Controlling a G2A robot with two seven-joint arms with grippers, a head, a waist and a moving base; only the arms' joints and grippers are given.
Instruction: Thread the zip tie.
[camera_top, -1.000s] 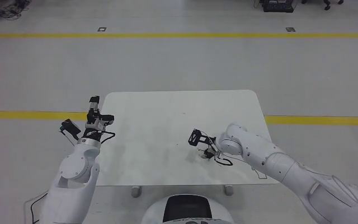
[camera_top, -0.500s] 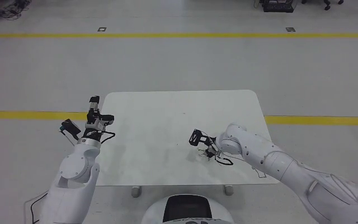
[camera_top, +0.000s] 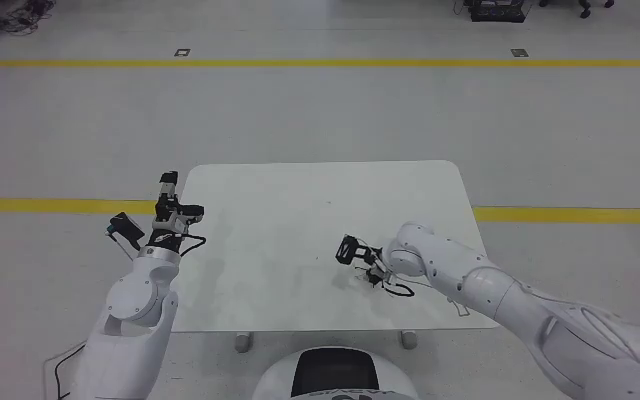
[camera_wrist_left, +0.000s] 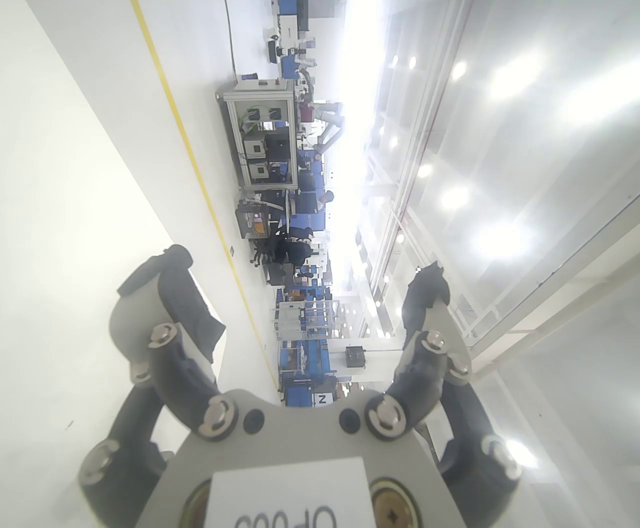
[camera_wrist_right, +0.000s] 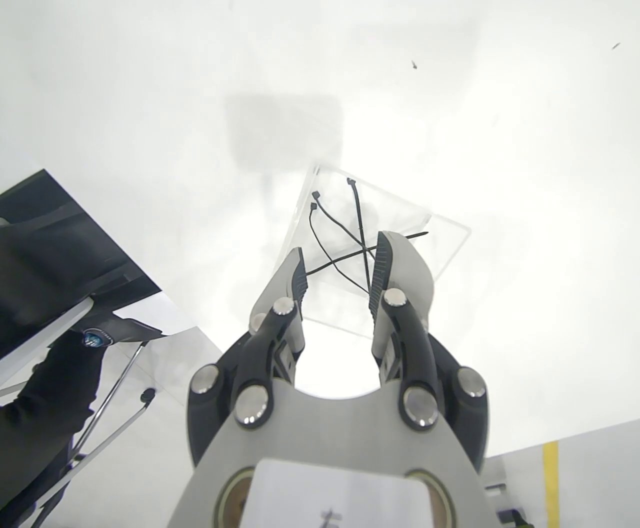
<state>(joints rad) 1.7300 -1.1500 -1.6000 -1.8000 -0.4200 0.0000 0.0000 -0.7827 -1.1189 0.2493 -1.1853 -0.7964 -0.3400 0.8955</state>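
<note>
Zip ties (camera_wrist_right: 356, 215), four black, lay crossed in a clear tray (camera_wrist_right: 395, 210) near-right on the bench (camera_top: 300, 200). The right gripper (camera_wrist_right: 340, 247) had edged down above them, jaws part open, empty, probably lining up a pick. The left gripper (camera_wrist_left: 302, 265) hung at the left edge, jaws wide apart and empty.

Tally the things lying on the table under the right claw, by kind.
Black plastic zip ties: 4, counted by the strands that show; the strands cross one another
Clear flat plastic tray: 1
Total: 5
</note>
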